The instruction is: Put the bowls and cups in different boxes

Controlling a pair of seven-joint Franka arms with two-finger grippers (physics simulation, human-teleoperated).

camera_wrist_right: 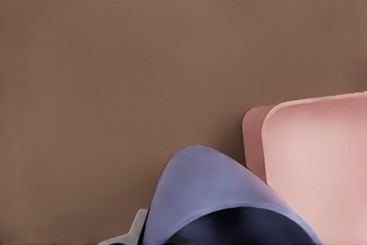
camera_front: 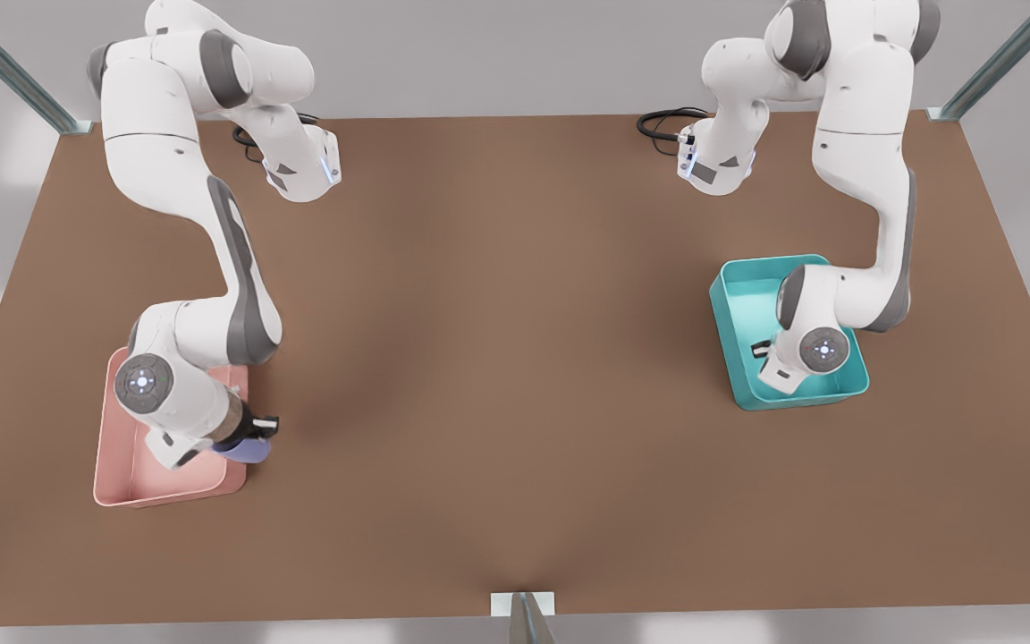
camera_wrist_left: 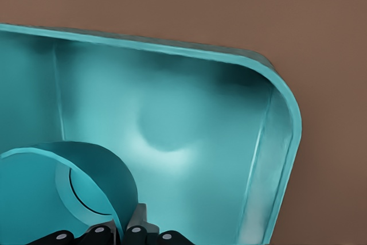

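Plainly, the left gripper (camera_wrist_left: 119, 234) pinched the teal bowl (camera_wrist_left: 86, 187) by its thin, glossy rim (light, slippery) inside the teal box (camera_front: 734, 295) at right. At left, the right gripper (camera_front: 256, 427) held the lavender cup (camera_wrist_right: 229, 205) — beside the pink box (camera_front: 113, 474) — its grip hidden.

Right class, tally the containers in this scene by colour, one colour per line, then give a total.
Teal: 2, the teal bin and the teal bowl held over it by the left gripper.
Pink: 1, the pink bin.
Lavender: 1, the cup held by the right gripper.
Total: 4
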